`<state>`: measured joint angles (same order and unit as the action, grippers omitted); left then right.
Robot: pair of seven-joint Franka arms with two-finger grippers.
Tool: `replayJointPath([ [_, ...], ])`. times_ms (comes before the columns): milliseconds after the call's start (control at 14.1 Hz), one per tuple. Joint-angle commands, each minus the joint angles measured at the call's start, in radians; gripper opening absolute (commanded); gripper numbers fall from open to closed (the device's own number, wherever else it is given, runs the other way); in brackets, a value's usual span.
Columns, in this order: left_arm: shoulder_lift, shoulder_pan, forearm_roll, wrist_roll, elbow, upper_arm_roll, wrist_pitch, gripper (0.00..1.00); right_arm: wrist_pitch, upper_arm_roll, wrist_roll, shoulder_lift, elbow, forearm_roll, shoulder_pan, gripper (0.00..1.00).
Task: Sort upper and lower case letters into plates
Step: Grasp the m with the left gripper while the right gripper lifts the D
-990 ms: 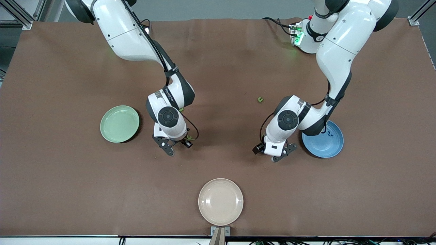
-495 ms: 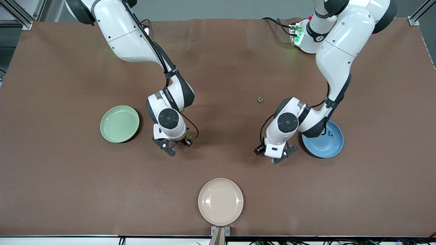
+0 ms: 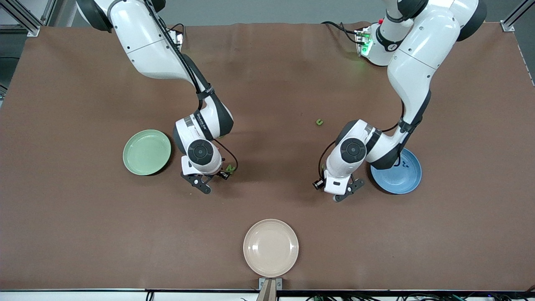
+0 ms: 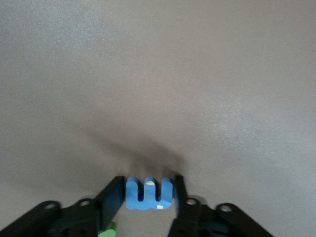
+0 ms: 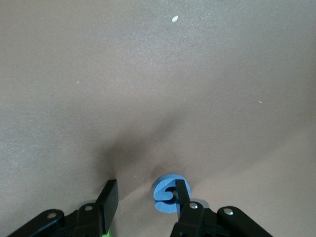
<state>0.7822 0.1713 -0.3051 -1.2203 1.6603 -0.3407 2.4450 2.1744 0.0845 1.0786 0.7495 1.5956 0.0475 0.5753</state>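
- Toward the right arm's end of the bench [image 3: 83,230]: green plate [image 3: 146,152], nothing seen in it.
- Just beside it, toward mid-bench: right hand [image 5: 145,190], low over the bench. Fingers [image 5: 109,195] spread. A round blue letter [image 5: 165,195] sits against one finger and clear of the other. Can't tell if it lies on the bench or rides on that finger.
- A green N [image 3: 230,168] lies on the bench by this hand.
- Nearest the front camera, mid-bench: beige plate [image 3: 271,248], bare and not a sorting plate.
- Farther from the camera, mid-bench: a small green letter [image 3: 319,122], loose, well apart from both hands.
- Beside the blue plate: left hand [image 4: 147,180], down at the bench, pinching a blue w-shaped letter [image 4: 148,195] with one finger on each flank.
- Toward the left arm's end: blue plate [image 3: 395,179], with a few small dark letters [image 3: 403,165] inside, too small to read.
- Step, as I judge it: the left hand's pickup. Firm up the squeeze on the flat flanks, lift straight up so the piece doesn't twist, then clear the rim before dropping it.
- Risk: the piece is thin and pinched near the fingertips, so it may pop out.
- Check its case before choosing a plate.
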Motion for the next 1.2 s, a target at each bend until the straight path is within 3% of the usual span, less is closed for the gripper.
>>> replayJointPath([
  [0,0.011,0.01,-0.028,-0.027,-0.005,0.009,-0.007,0.26,-0.068,-0.008,-0.077,-0.009,0.006,-0.015,-0.028,0.54],
  [283,-0.018,0.001,-0.029,-0.027,-0.005,0.009,-0.05,0.16,-0.064,-0.009,-0.094,-0.012,0.017,-0.014,-0.029,0.54],
  [566,-0.116,-0.05,-0.043,0.01,0.021,0.003,-0.15,0.15,-0.01,-0.014,-0.089,-0.021,0.076,-0.003,-0.015,0.54],
  [919,-0.27,-0.168,-0.043,0.209,0.156,-0.029,-0.218,0.15,-0.008,-0.022,-0.092,-0.042,0.087,0.0,-0.02,0.53],
  [1131,-0.36,-0.336,-0.043,0.376,0.301,-0.131,-0.21,0.15,-0.008,-0.026,-0.092,-0.044,0.087,0.002,-0.025,0.52],
])
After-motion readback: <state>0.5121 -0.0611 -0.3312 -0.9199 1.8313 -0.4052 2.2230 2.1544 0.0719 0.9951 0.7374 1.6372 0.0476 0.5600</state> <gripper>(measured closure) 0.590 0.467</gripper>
